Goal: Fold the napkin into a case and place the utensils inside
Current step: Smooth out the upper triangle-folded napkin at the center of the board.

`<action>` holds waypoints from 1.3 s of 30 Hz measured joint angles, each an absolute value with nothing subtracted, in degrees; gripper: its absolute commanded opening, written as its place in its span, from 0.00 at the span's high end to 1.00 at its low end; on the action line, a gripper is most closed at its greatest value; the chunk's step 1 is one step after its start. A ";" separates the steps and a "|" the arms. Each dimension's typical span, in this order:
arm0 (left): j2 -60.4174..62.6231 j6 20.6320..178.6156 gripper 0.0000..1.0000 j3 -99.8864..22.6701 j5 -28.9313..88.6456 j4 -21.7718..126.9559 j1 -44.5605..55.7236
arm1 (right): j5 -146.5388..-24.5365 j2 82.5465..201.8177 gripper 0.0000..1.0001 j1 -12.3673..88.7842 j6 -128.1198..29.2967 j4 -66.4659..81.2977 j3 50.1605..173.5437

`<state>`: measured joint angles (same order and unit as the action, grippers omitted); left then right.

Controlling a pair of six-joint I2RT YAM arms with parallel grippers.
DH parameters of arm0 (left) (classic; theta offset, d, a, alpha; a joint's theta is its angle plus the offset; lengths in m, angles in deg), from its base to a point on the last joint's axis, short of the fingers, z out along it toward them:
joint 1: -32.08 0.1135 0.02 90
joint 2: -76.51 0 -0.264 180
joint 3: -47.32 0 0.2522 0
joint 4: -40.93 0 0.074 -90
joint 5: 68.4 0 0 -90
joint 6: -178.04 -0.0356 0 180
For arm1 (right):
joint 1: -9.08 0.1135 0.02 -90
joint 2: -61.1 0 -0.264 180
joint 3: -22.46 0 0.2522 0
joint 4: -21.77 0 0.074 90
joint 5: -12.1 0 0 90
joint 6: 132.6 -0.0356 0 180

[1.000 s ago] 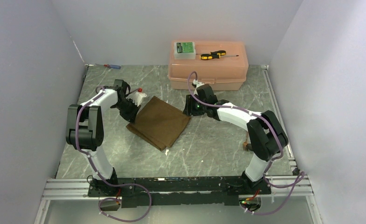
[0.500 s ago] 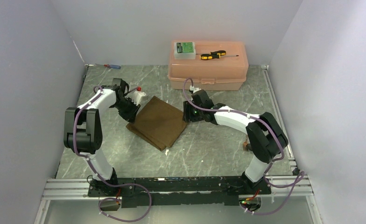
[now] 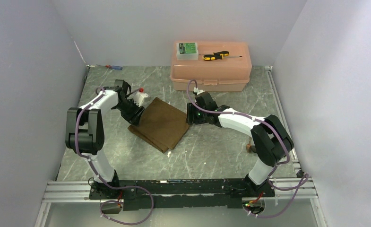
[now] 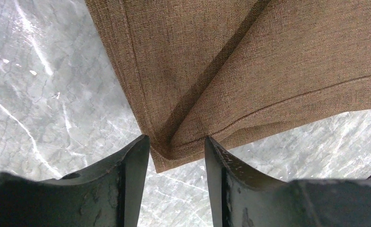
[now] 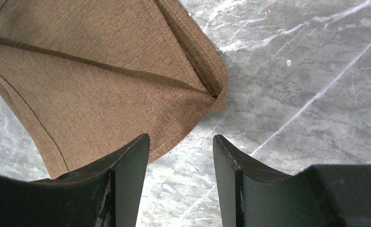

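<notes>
The napkin (image 3: 162, 124) lies flat in the middle of the table as a folded brown square, turned like a diamond. My left gripper (image 3: 135, 116) is low at its left corner. In the left wrist view the gripper (image 4: 177, 146) is open and the napkin (image 4: 230, 61) has its layered corner between the fingertips. My right gripper (image 3: 191, 116) is low at the right corner. In the right wrist view it (image 5: 181, 142) is open and empty, and the napkin (image 5: 103, 90) has its corner just ahead of the jaws. I see a fork beside my right arm.
A pink plastic box (image 3: 211, 71) stands at the back with two yellow-and-black screwdrivers (image 3: 215, 56) and a small green-labelled case (image 3: 186, 49) on its lid. A blue-and-red screwdriver (image 3: 113, 67) lies back left. A small white-and-red object (image 3: 141, 96) sits by the left gripper. A fork peeks beside the right arm.
My right gripper has moved left and down to the napkin's right corner. My left gripper has stayed at the napkin's left corner. The napkin has not moved.
</notes>
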<state>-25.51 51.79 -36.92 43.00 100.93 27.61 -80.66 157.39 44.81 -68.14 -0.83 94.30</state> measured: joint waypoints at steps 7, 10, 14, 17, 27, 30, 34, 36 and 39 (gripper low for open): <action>-26.73 51.79 0.72 -36.65 43.44 100.69 27.44 | -80.66 157.37 0.45 44.81 -68.49 -0.83 94.26; -26.73 52.06 0.96 -36.35 43.44 100.34 27.37 | -80.66 157.37 0.45 44.81 -68.62 -0.83 94.26; -26.73 52.28 0.97 -36.30 43.33 99.95 27.35 | -80.66 157.37 0.45 44.81 -68.77 -0.83 94.26; -26.60 52.25 0.97 -36.30 43.22 100.02 27.35 | -80.66 157.37 0.45 44.81 -68.81 -0.81 94.26; -22.03 51.64 0.97 -36.00 40.82 100.98 27.35 | -80.68 157.37 0.45 44.78 -69.25 -0.70 94.26; -21.12 51.49 0.97 -35.74 39.75 101.33 27.33 | -80.68 157.37 0.45 44.78 -69.25 -0.55 94.26; -20.35 51.14 0.97 -35.04 38.33 102.20 27.28 | -80.71 157.37 0.45 44.74 -69.25 -0.55 94.26; -19.93 51.07 0.97 -34.40 37.76 102.40 27.28 | -80.71 157.37 0.45 44.74 -69.25 -0.52 94.26; -19.17 50.92 0.97 -32.83 36.91 102.29 27.28 | -80.86 157.37 0.46 44.74 -69.25 -0.52 94.26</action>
<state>-19.17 50.92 -32.83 36.91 102.29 27.28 -80.86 157.37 44.74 -69.25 -0.52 94.26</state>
